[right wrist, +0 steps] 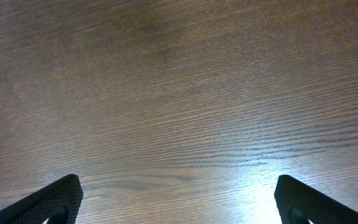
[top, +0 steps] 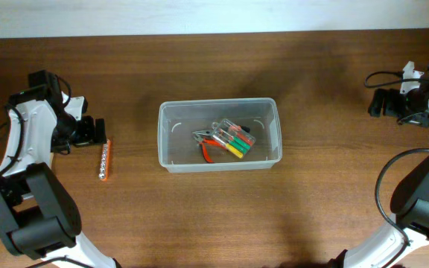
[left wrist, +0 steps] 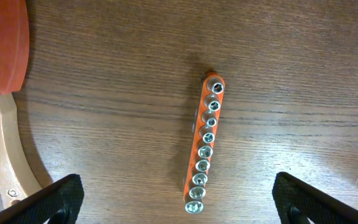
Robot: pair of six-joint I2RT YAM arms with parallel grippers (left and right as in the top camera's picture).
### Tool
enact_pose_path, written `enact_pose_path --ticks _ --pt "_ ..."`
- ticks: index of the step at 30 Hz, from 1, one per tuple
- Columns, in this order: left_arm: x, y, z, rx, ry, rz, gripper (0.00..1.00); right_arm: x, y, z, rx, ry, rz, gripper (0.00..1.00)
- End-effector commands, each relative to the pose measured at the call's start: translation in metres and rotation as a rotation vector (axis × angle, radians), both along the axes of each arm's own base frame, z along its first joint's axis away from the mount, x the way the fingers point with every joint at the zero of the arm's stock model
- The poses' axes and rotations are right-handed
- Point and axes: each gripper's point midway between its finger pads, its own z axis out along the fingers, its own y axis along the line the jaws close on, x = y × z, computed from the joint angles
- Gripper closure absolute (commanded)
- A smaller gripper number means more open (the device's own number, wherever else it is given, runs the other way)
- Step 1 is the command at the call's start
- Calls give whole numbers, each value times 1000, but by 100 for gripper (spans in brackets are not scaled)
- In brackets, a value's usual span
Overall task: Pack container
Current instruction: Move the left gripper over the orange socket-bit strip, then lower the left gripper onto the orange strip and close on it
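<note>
The large clear plastic container (top: 220,135) stands at the table's middle. Inside it lie orange-handled pliers (top: 211,148) and screwdrivers with clear handles tipped yellow, green and red. An orange rail of silver sockets (top: 105,159) lies on the table left of the container; it also shows in the left wrist view (left wrist: 205,145), lying lengthwise. My left gripper (top: 88,132) is open and empty, just above the rail's near end in the left wrist view (left wrist: 176,202). My right gripper (top: 382,103) is open and empty over bare wood at the far right (right wrist: 178,202).
The brown wooden table (top: 334,201) carries everything. An orange-red and tan object shows at the left of the left wrist view. A white wall edge runs along the back.
</note>
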Motion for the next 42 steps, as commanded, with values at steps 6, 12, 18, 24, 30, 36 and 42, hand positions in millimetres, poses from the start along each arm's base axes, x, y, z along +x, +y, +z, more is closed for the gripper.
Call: enact_pose_path --ticks 6,12,18,24,30,36,42 --pt "3 4 2 22 -9 -133 1 0 1 -1 11 -2 -3 1" --pt "3 4 1 22 -10 -135 1 0 1 -1 11 -2 -3 1" --pt "-1 5 -12 18 29 -135 1 0 1 -1 11 -2 -3 1" --pt "-4 1 -43 -7 103 -96 1 0 1 -1 11 -2 -3 1" --pt "-4 -4 -59 -18 135 -88 1 0 1 -1 11 -2 -3 1" --pt "7 -25 -60 3 118 -155 1 0 1 -1 11 -2 -3 1" --pt "13 -33 -61 81 123 -172 1 0 1 -1 11 -2 -3 1"
